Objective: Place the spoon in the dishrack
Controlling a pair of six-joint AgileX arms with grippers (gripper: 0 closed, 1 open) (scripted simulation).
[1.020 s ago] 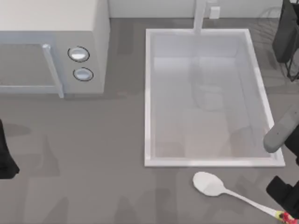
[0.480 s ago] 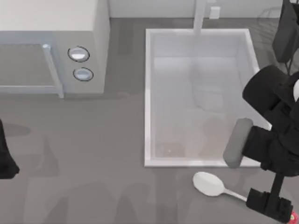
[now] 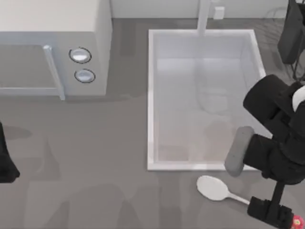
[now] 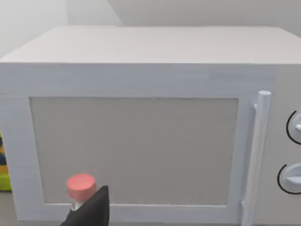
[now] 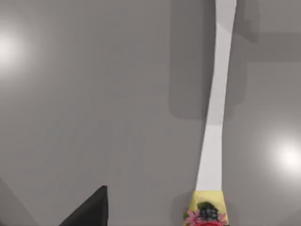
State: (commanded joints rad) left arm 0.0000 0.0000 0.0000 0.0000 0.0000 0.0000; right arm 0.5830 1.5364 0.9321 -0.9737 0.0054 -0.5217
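Note:
The white spoon [image 3: 215, 188] lies flat on the grey counter just in front of the sink, its handle running toward the right front corner. Its red-and-yellow tip [image 3: 298, 222] peeks out past my right gripper [image 3: 269, 214], which hovers over the far end of the handle. In the right wrist view the slim handle [image 5: 216, 117] and coloured tip [image 5: 205, 215] lie free on the counter, with one dark fingertip [image 5: 91, 209] well off to the side; the gripper is open. The dishrack [image 3: 291, 33] is a dark shape at the back right edge.
The white sink basin [image 3: 151, 100] fills the middle right, with a faucet [image 3: 204, 16] behind it. A microwave [image 3: 52, 43] stands at the back left. My left arm [image 3: 5, 162] is parked at the left edge, facing the microwave door [image 4: 134, 150] and a pink-capped bottle [image 4: 81, 186].
My right arm has swung in from the right edge and come down over the spoon's handle end. The spoon has not moved. The left arm is still.

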